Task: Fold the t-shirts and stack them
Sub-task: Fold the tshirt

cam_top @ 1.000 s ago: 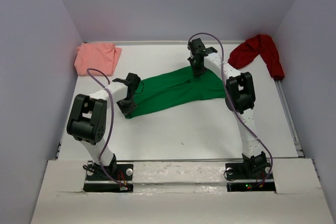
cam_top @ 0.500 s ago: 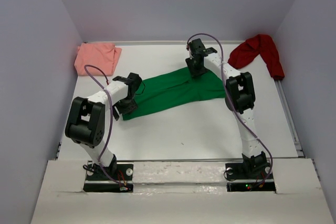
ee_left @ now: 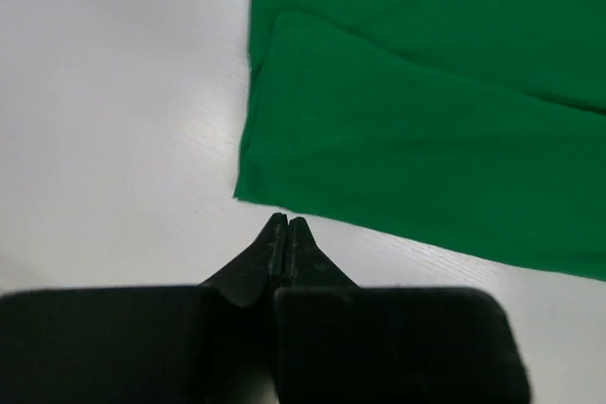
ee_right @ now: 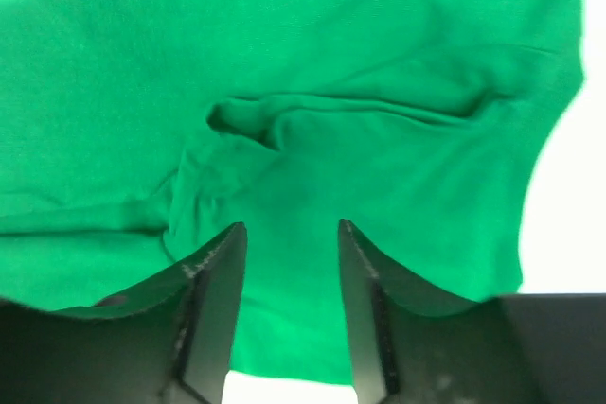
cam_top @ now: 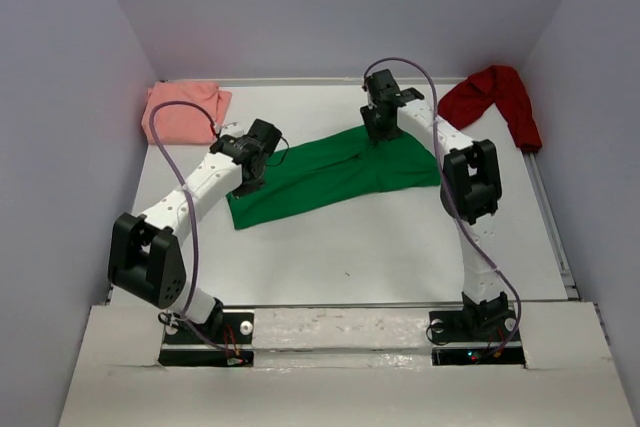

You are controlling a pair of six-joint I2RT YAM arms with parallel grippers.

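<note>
Green t-shirt [cam_top: 330, 175] lies spread mid-desk, partly folded, one layer lapped over another at its left end. Pink t-shirt [cam_top: 182, 112] is folded at the back left corner of the desk [cam_top: 350, 247]. Dark red t-shirt [cam_top: 495, 97] is crumpled at the back right corner. All three are well apart.

Left hand [ee_left: 287, 222]: fingers pressed together, holding nothing, tips over bare desk just beside the green shirt's left edge.

Right hand [ee_right: 291, 225]: fingers apart, above the green shirt's far edge, wrinkled cloth visible between them. Contact with the cloth cannot be told.
</note>
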